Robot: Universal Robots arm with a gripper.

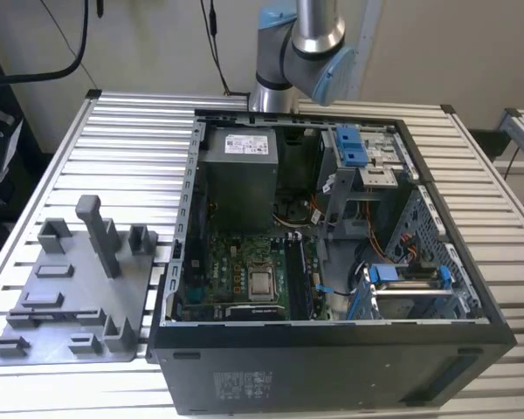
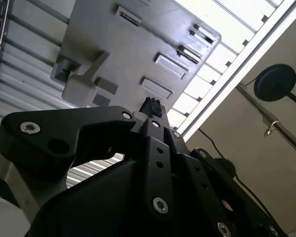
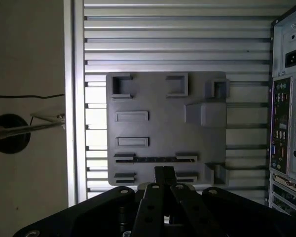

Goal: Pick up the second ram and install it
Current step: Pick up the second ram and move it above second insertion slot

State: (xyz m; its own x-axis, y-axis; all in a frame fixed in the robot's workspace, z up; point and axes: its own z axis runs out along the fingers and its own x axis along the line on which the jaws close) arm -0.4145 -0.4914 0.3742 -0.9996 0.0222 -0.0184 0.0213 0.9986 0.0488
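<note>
Pale wall and hanging black cables behind, slatted metal table (image 1: pixel 131 148) in front. Carried an open computer case (image 1: pixel 332 367) from its middle toward the edge on the exterior view's right, motherboard (image 1: pixel 236 262) laid bare. Carried a grey tray (image 1: pixel 70 292) of holder blocks near the front corner on the exterior view's left, just beside the case. Bore, at the far edge, a grey-and-blue arm (image 1: pixel 301 35) rising out of frame.

Looked down, in the first wrist view, past the gripper (image 3: pixel 164 169) onto the tray: black fingers drawn together with barely a slit between, nothing gripped. Placed the second ram (image 3: pixel 155 159) as what appeared to be a thin dark strip standing on edge in the tray's long slot between two low blocks, near the fingertips but apart from them. Took in the case's rear ports (image 3: pixel 281 128) beside the tray, where the exterior view gave the case's open inside.

Caught, in the second wrist view, the closed tips side-on against the tray's blocks, with a round black stand base (image 2: pixel 276 81) and its pole beyond the table's edge, against the bare floor.
</note>
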